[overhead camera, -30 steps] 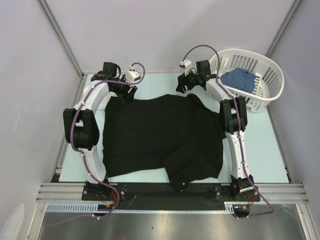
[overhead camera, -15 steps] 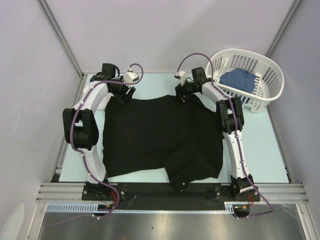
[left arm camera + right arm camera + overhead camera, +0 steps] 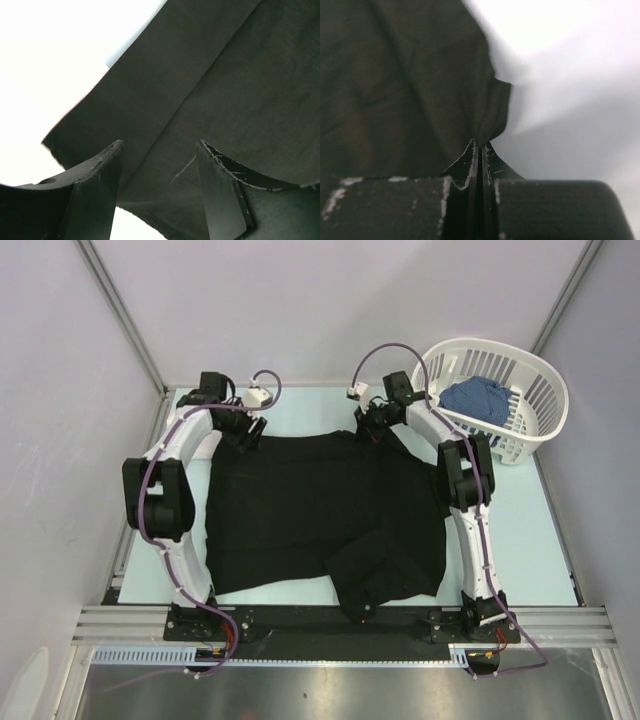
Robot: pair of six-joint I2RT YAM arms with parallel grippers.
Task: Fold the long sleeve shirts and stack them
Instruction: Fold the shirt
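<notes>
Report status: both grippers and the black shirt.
Right gripper shut on black shirt, far edge. Left gripper open, over its far-left corner. Shirt lies spread out. Basket far right, not in the way.

I count one black shirt (image 3: 320,510) on one table (image 3: 520,530). One white basket (image 3: 545,370) sits at two o'clock, with one blue cloth (image 3: 478,400) inside. I have two grippers: my left gripper (image 3: 246,430) at eleven o'clock, my right gripper (image 3: 371,432) at one o'clock.
</notes>
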